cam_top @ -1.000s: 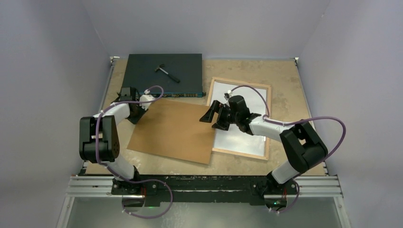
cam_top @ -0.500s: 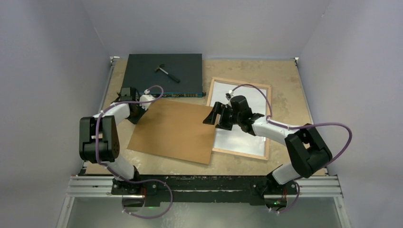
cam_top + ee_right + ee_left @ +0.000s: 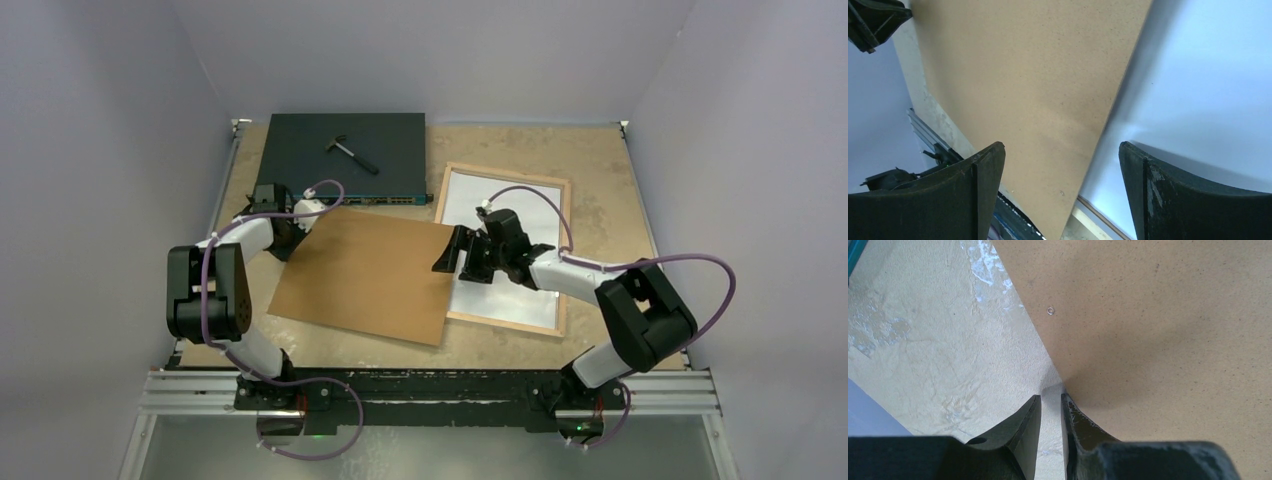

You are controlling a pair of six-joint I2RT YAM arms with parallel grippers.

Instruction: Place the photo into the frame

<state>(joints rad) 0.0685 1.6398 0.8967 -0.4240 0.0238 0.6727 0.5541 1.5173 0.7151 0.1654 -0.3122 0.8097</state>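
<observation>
I see the photo [image 3: 510,300] lying pale back up inside the frame [image 3: 505,172], toward 2 o'clock on the counter [image 3: 600,150]. A brown board [image 3: 365,275] overlaps its 9 o'clock side. My right end effector [image 3: 1060,147] gapes wide above that overlap. The left end effector [image 3: 1050,397] sits nearly closed at the board's 9 o'clock side; I cannot tell whether it grips.

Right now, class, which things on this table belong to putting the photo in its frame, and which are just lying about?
For the job:
- frame
- photo, pale back up, lying inside the frame
- brown board, its edge overlapping the frame, probably the backing

Lying about:
- dark box at the far edge
- hammer on top of the box
</observation>
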